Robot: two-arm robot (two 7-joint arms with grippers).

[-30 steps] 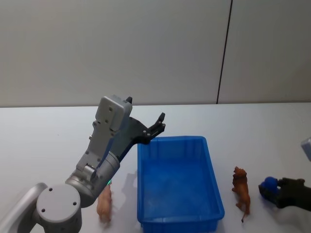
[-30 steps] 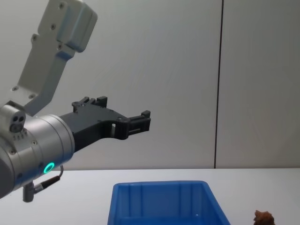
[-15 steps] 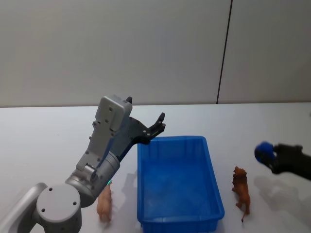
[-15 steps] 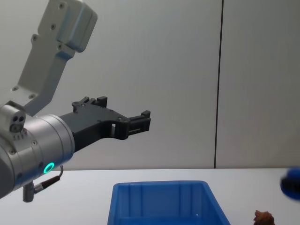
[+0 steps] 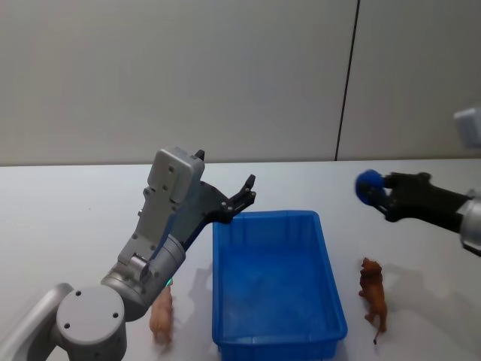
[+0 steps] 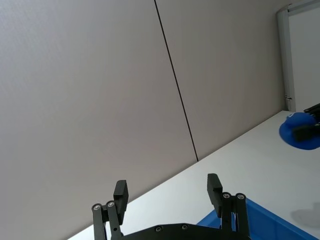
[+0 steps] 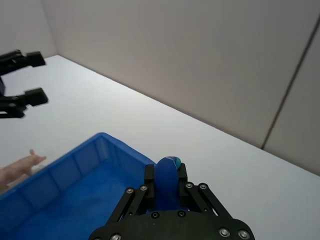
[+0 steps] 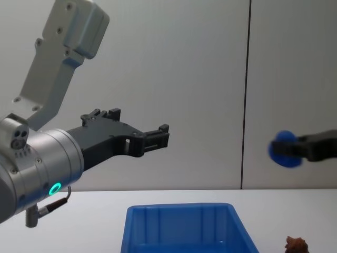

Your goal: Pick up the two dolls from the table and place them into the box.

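Since a second ago the right gripper point(image 5: 379, 194) has lifted from low over the near right of the table point(image 5: 75, 210) and swung up and leftward; it now hangs in the air to the right of the box point(image 5: 267, 216), above its far right corner area. Its fingers are clamped on a small blue rounded object point(image 5: 367, 183), which rides at the gripper's tip, clear of the table. The left gripper point(image 5: 244, 193) has not shifted: it hovers over the far left corner of the box with its fingers point(image 6: 120, 191) spread apart and nothing between them. Both dolls have kept their places on the table, outside the box. The pale pink doll point(image 5: 161, 316) lies just beside the box's near left side, partly behind the left arm. The reddish-brown doll point(image 5: 373, 295) stands near the box's right wall, apart from it and well below the right gripper
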